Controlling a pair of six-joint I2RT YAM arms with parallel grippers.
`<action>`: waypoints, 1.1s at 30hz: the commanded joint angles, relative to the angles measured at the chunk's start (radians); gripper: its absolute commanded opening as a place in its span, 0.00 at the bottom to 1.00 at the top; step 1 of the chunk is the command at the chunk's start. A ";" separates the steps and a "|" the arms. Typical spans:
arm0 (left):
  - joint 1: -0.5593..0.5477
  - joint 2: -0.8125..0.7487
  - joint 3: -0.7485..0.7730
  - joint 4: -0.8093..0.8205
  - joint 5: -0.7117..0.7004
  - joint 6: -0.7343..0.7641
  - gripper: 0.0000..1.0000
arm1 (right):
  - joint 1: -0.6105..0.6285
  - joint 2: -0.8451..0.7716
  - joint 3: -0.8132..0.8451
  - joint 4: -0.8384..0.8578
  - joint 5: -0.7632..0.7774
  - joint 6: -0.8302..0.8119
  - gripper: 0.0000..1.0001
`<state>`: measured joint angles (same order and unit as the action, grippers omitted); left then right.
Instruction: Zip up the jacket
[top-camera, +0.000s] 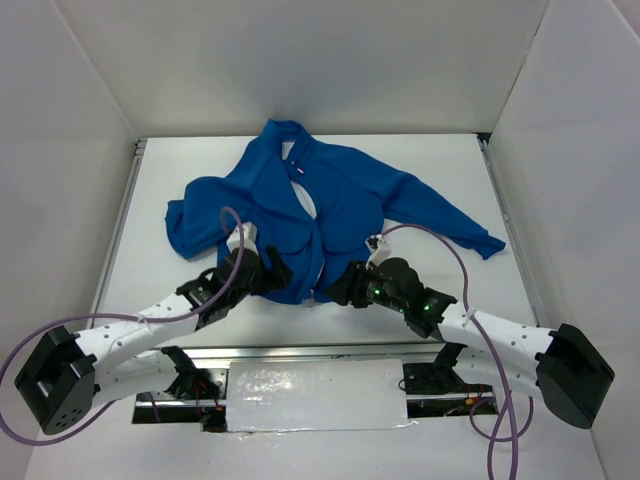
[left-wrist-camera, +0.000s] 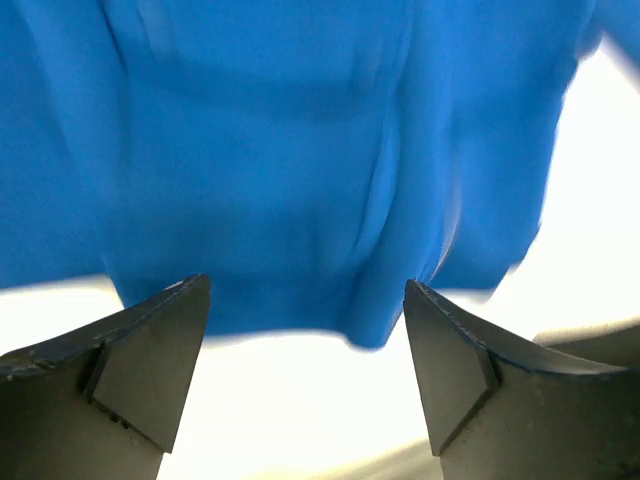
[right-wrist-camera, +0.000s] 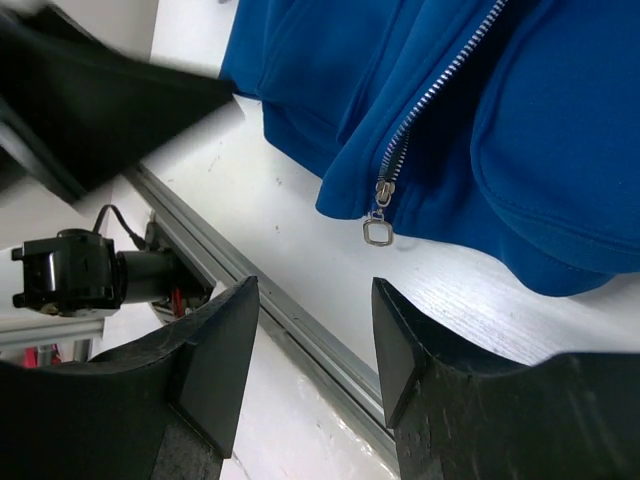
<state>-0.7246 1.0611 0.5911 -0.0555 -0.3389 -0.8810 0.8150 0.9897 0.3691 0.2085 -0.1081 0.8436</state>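
Note:
The bright blue jacket (top-camera: 330, 205) lies flat on the white table, collar far, hem near. Its zipper is joined only near the hem and gapes open toward the collar. In the right wrist view the zipper teeth (right-wrist-camera: 432, 95) run down to the small metal pull (right-wrist-camera: 378, 231) at the hem, lying on the table. My right gripper (right-wrist-camera: 315, 300) is open and empty just short of the pull. My left gripper (left-wrist-camera: 305, 300) is open and empty at the hem's edge (left-wrist-camera: 300, 320), left of the zipper. Both grippers sit at the hem in the top view, the left gripper (top-camera: 272, 272) and the right gripper (top-camera: 345, 288).
A metal rail (right-wrist-camera: 270, 310) runs along the table's near edge right under my right gripper. White walls enclose the table on three sides. The jacket's right sleeve (top-camera: 460, 225) stretches toward the right edge; the left sleeve (top-camera: 195, 225) is bunched at the left.

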 joint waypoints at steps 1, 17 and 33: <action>-0.032 -0.036 -0.150 0.196 0.225 -0.073 0.89 | -0.008 -0.013 0.047 -0.020 0.025 -0.001 0.57; -0.042 0.226 -0.206 0.620 0.362 -0.015 0.60 | -0.010 0.017 0.042 -0.003 -0.022 0.022 0.56; -0.041 0.335 -0.209 0.649 0.376 -0.027 0.00 | -0.008 0.070 0.047 0.040 -0.099 0.011 0.53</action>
<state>-0.7631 1.4090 0.3672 0.5411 0.0441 -0.9192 0.8108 1.0409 0.3771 0.2024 -0.1673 0.8658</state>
